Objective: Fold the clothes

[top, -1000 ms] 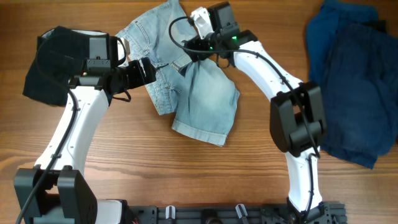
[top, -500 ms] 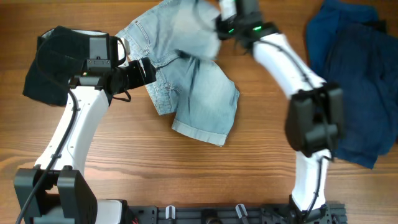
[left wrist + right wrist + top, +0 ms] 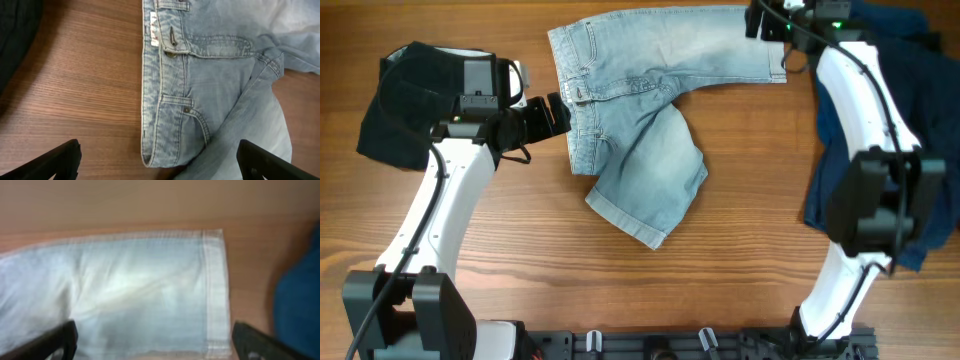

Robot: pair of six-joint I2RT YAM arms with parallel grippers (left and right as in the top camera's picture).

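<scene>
Since denim shorts (image 3: 640,110) are soft, floppy, fairly light, we'd grip at stitched edges: waistband (image 3: 150,75) w/ left end effector (image 3: 158,145), leg hem (image 3: 214,287) w/ right end effector (image 3: 154,325). Both released, holding nothing. Shorts lie spread on worktop (image 3: 520,260), just right of black garment (image 3: 405,100).

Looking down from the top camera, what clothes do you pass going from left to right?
black garment → shorts → navy clothes
</scene>
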